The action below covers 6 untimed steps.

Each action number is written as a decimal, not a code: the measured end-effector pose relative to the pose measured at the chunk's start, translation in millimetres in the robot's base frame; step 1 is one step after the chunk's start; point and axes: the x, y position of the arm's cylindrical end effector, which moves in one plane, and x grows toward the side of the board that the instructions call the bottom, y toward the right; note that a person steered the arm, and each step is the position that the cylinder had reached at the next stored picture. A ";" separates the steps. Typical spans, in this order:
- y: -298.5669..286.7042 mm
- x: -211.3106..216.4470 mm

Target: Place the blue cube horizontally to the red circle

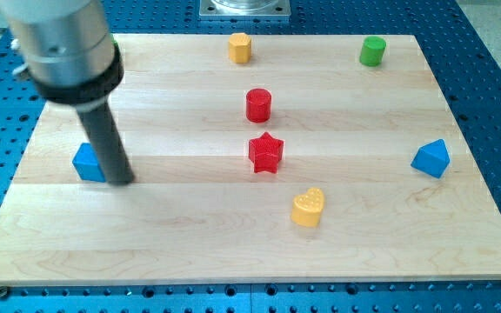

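A blue cube lies on the wooden board near the view's left edge, partly hidden behind my rod. My tip rests on the board right against the cube's right side. A red circle, a short cylinder, stands near the board's middle, well to the right of the cube and a little higher in the view.
A red star lies just below the red circle. A yellow heart sits lower right of it. A second blue block is at the right edge. A yellow block and a green cylinder stand along the top.
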 end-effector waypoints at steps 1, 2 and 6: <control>-25.1 0.5; -46.3 -54.8; 28.0 -29.7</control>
